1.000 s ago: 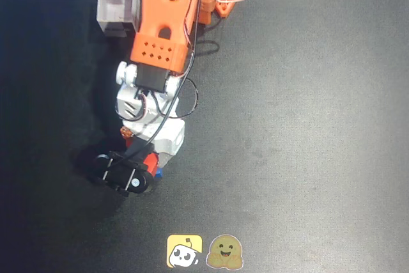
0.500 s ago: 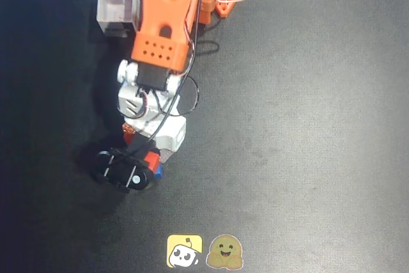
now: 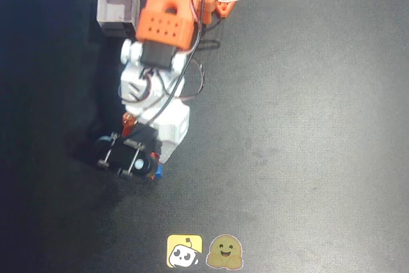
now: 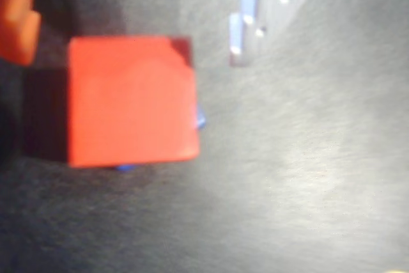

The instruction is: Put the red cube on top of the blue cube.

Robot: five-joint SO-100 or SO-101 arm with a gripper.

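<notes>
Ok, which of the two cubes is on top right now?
The red cube: in the wrist view it covers nearly all of the blue cube, which only peeks out as slivers at its right and lower edges.

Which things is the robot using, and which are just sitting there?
Using: red cube, blue cube peeking out beneath it, gripper.
Just sitting there: white box, two stickers.

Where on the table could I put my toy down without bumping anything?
The whole right side of the black table is bare, above the two stickers. The left is crowded: white box, robot arm, gripper over the red cube.
</notes>
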